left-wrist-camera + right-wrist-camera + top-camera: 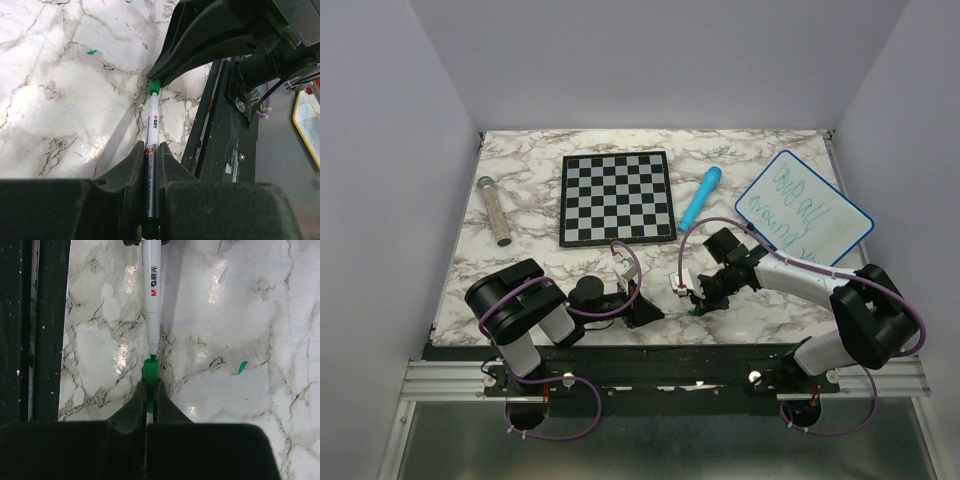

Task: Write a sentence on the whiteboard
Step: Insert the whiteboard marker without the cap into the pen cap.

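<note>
Two sets of jaws meet at the near edge of the surface (520, 270): the left jaws clench the marker (151, 145), the right jaws its green cap (150, 369), nib at the cap's mouth, both on one axis. The whiteboard (840, 225), bearing the sentence (790, 200), lies well apart at far right, nearer the right arm.

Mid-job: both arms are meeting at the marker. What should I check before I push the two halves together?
1. Left gripper shut on the marker: ok.
2. Right gripper shut on the green cap: ok.
3. Marker tip in line with the cap mouth: ok.
4. Cap fully seated: not ok, the narrow nib section shows.
5. Green writing on the whiteboard: ok, but cannot tell if it is complete.
6. Table free of ink: not ok, there is a green smear.
</note>
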You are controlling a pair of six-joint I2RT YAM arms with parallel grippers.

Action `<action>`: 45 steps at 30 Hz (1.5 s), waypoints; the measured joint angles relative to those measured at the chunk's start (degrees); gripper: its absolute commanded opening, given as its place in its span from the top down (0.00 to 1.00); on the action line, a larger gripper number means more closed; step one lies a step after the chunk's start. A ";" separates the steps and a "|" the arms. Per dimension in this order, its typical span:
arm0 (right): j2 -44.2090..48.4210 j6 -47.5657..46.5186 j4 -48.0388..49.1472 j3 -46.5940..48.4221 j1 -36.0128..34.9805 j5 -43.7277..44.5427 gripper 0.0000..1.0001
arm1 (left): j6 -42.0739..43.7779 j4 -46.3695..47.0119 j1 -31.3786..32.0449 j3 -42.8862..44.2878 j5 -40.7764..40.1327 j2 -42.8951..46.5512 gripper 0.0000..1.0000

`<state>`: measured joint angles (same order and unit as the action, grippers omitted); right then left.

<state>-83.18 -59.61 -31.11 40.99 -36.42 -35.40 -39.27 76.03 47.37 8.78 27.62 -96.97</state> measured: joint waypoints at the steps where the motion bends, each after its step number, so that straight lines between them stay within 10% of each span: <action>1: -0.17 0.26 0.07 0.22 0.00 0.13 1.00 | 0.00 0.00 0.00 0.00 -0.02 0.00 1.00; 45: -1.46 3.65 0.59 1.18 0.02 1.01 1.00 | 0.04 -0.31 0.00 -0.70 -0.81 0.00 1.00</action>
<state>-84.64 -55.96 -30.52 42.17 -36.40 -34.39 -39.22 75.72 47.37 8.08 26.81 -96.97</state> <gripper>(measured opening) 0.027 0.185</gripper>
